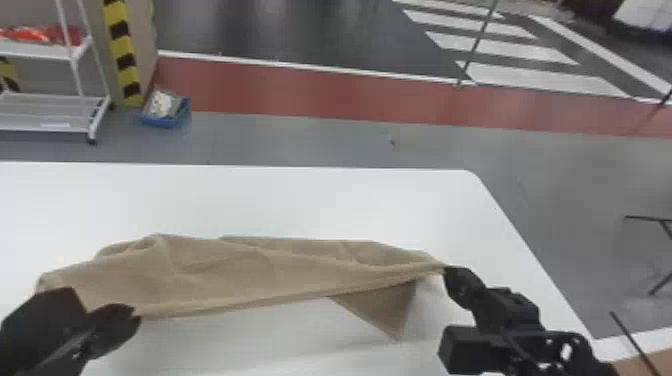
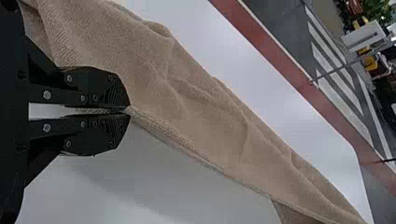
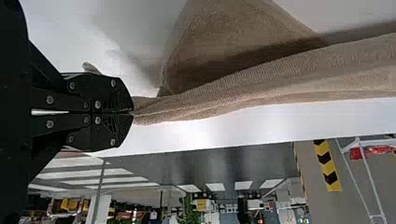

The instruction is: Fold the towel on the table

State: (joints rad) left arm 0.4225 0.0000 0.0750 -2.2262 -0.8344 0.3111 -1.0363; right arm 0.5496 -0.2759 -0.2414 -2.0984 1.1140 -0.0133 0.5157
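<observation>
And here we are, 2 grippers on 1 tan towel [image 1: 260, 275], its near edge pulled into a long line between them over the white table [image 1: 300, 200]! The left gripper [image 1: 90, 309] is at the near left in the head view, right at the towel's left end. Over on the other side, the right gripper [image 1: 446, 272] has the right end, near the table's right edge.

Look at the grips! In the left wrist view, the left gripper [image 2: 128, 110] is closed down, its 2 fingers pinching a thin bit of the towel's edge at the tips. In the right wrist view, the right gripper [image 3: 133, 112] is nipped together too, with a gathered point of cloth between its 2 fingertips.

Shallow creases run along the towel, and 1 pointed flap [image 1: 382, 307] drops below the near edge, closer to the right gripper; whether its tip touches the table, I can't tell. Beyond the table, on the left: a white rack [image 1: 75, 60], a yellow-and-black striped post [image 1: 120, 50] and a blue bin [image 1: 162, 121] on the floor [image 1: 280, 142].
</observation>
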